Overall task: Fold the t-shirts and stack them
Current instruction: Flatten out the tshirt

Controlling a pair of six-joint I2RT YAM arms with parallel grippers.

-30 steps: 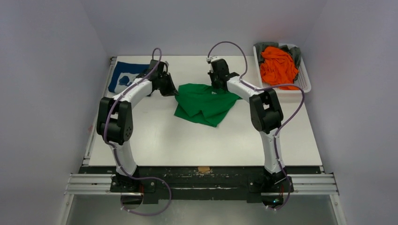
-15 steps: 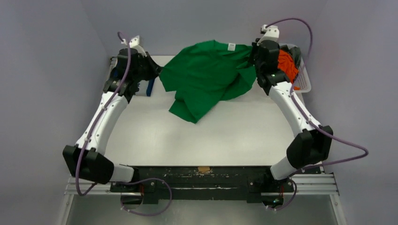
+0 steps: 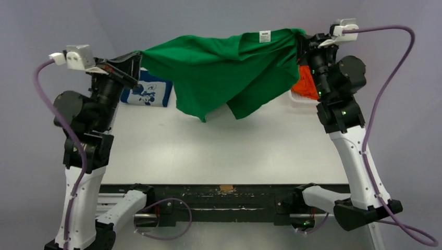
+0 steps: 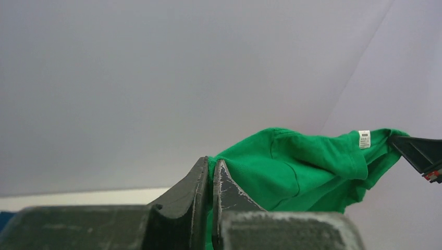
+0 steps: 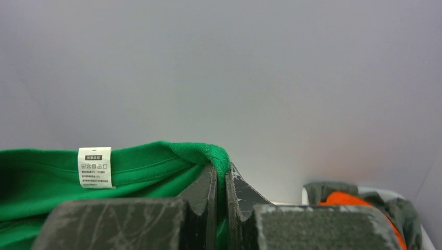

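The bright green t-shirt [image 3: 224,73] hangs high in the air, stretched between both grippers, its lower part drooping above the table's far half. My left gripper [image 3: 136,57] is shut on its left edge; the left wrist view shows the cloth [image 4: 292,166] pinched between the fingers at the left gripper [image 4: 210,165]. My right gripper [image 3: 302,37] is shut on the shirt's right edge near the white label [image 3: 265,36]; the right wrist view shows the cloth [image 5: 52,182] pinched in the right gripper [image 5: 223,172]. The navy blue t-shirt with white print [image 3: 148,94] lies folded at the table's far left.
A white tray at the far right holds the orange t-shirt [image 3: 307,83], mostly hidden behind the right arm; in the right wrist view the orange shirt [image 5: 346,199] lies with the grey one [image 5: 326,190]. The white table [image 3: 224,151] lies below, grey walls all round.
Both grippers have lifted the green shirt from the table and pulled it apart, rising and spreading to the far corners. The shirt now hangs stretched in the air.
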